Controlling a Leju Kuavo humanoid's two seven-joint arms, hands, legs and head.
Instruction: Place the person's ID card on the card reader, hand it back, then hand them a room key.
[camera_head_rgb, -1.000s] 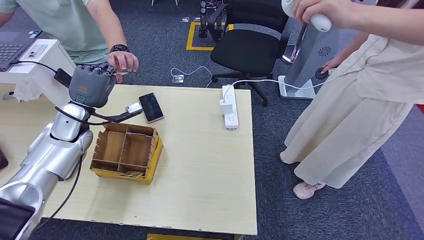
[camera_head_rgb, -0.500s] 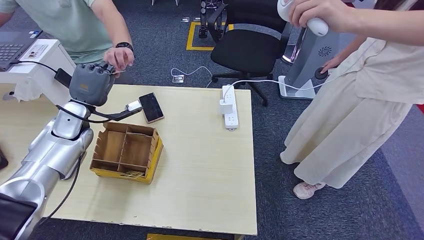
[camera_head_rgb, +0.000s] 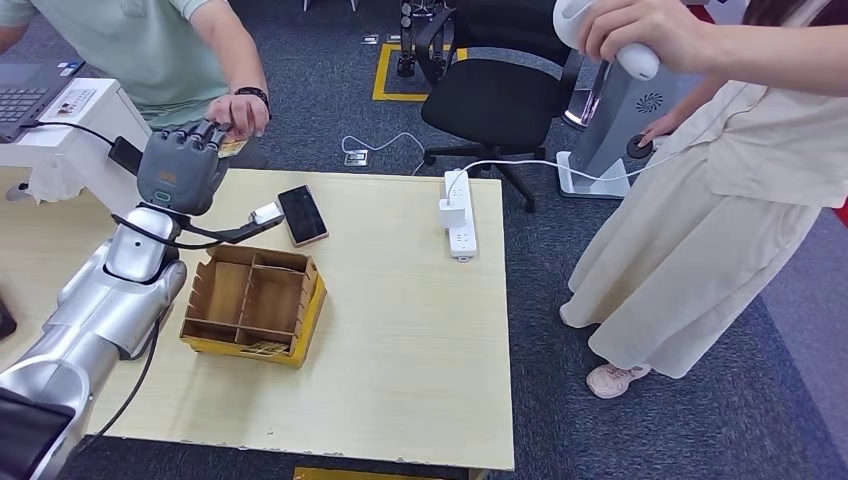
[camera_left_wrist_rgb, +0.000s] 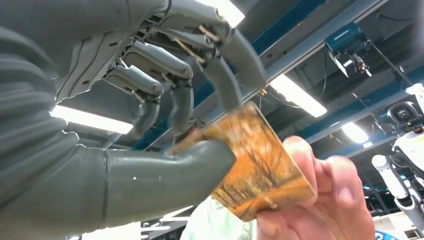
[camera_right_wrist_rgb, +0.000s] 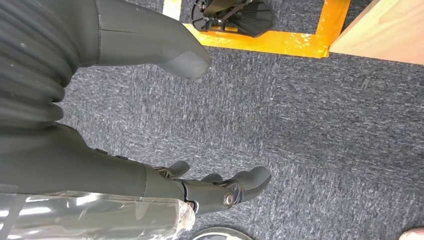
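Card (camera_left_wrist_rgb: 260, 167), orange-brown with a printed pattern, raised off the far left edge of the counter (camera_head_rgb: 400, 330), held by the person's hand. Left hand (camera_head_rgb: 180, 165) is opening around one end, thumb under and fingers (camera_left_wrist_rgb: 225, 85) curled above the top face; person's hand (camera_head_rgb: 238, 112) grips the opposite end, thumb and fingertips on the card in the left wrist view. In the head view the card shows as a small yellowish sliver just beside the robot's fingertips. The person, in a pale green shirt with a dark wristwatch (camera_head_rgb: 252, 92), sits across the counter's far left corner. On the counter near the left arm: a wooden compartment tray (camera_head_rgb: 255, 305) with a yellow base, a dark phone (camera_head_rgb: 302, 214) lying flat near a small white device (camera_head_rgb: 266, 213) on the robot's wrist bracket, and a white power strip (camera_head_rgb: 459, 213) well to the right. Right hand (camera_right_wrist_rgb: 200, 125) hangs over grey carpet, thumb and fingers spread apart, holding nothing. A second person in a cream dress stands beside the counter's right side.
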